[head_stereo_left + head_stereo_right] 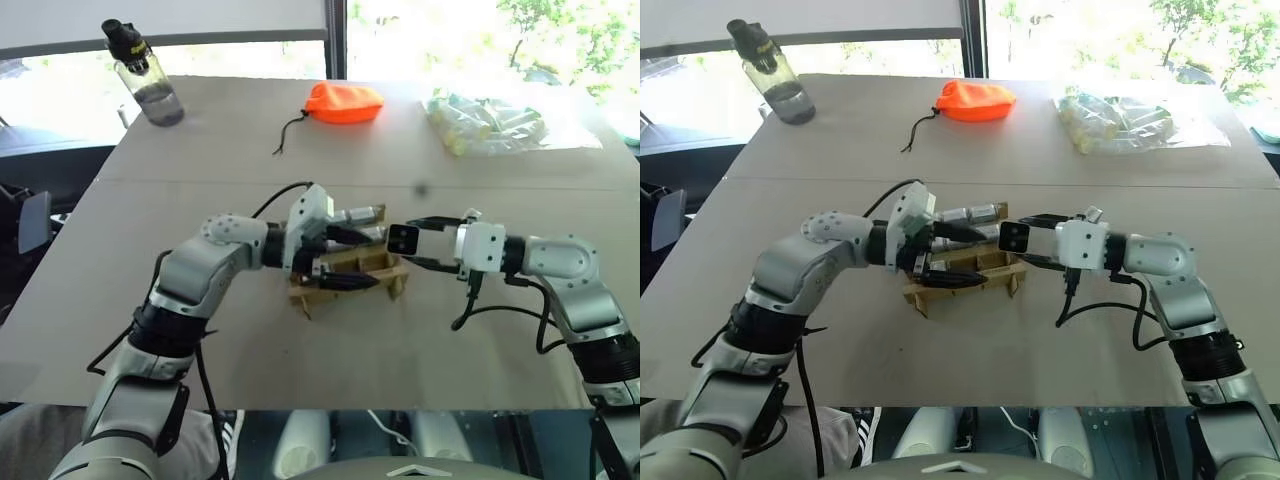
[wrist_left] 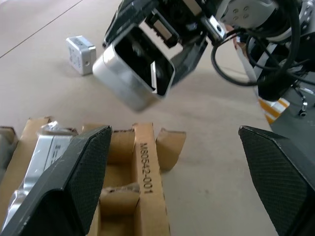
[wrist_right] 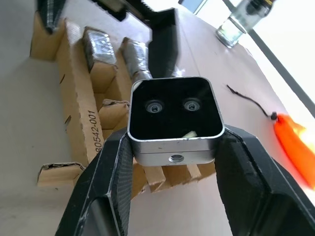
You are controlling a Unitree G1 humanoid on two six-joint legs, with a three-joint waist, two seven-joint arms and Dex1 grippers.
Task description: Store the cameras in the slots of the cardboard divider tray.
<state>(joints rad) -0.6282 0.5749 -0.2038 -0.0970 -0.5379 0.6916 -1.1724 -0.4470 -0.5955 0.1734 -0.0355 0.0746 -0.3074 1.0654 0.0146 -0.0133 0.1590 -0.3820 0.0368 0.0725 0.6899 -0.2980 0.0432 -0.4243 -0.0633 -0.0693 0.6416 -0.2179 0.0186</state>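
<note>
The cardboard divider tray (image 1: 392, 275) lies mid-table, with wrapped cameras (image 3: 98, 42) standing in some of its slots. My right gripper (image 3: 174, 162) is shut on a silver camera (image 1: 402, 238), black lens face outward, held level just above the tray's right end. From the opposite side my left gripper (image 1: 348, 260) straddles the tray, open, its fingers (image 2: 74, 172) wide apart and nothing between them. The held camera (image 2: 133, 73) hangs just beyond the left fingertips. One more camera (image 2: 81, 54) lies loose on the table past the tray.
At the far left of the table stands a water bottle (image 1: 150, 85). An orange drawstring pouch (image 1: 343, 102) sits at the far middle and a clear bag of pale tubes (image 1: 485, 122) at the far right.
</note>
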